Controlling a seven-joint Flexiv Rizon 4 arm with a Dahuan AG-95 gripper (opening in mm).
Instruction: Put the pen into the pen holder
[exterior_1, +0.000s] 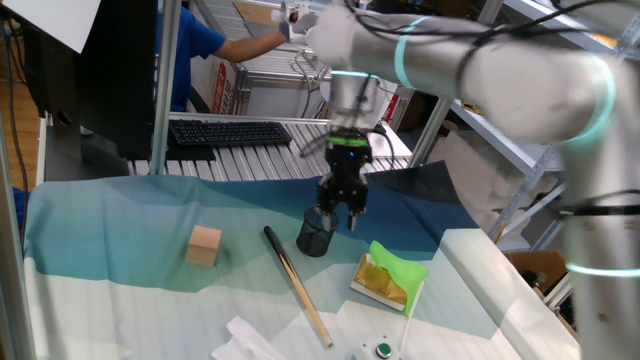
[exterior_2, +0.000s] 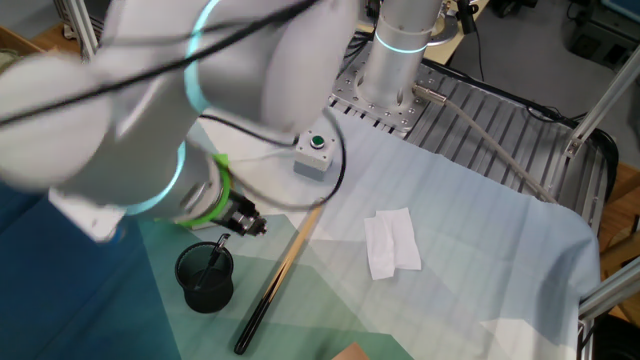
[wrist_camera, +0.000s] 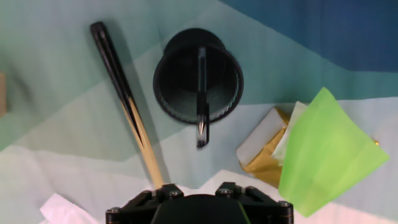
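Above the holder (exterior_1: 316, 234) the gripper (exterior_1: 340, 209) hangs, pointing down at a slant from the bent arm. Its fingers are spread and hold nothing. Inside the holder the pen (wrist_camera: 202, 93) stands leaning on the rim, beside the stick (exterior_1: 297, 285).

I work in a robotics lab: beyond my cloth-covered table (exterior_1: 120, 270), toward twelve o'clock, a keyboard (exterior_1: 230, 132) lies on a slatted aluminium bench (exterior_1: 260, 160), metal shelving (exterior_1: 520, 150) stands at two o'clock, and a green push-button box (exterior_2: 314, 155) sits near my bolted base plate (exterior_2: 385, 105).
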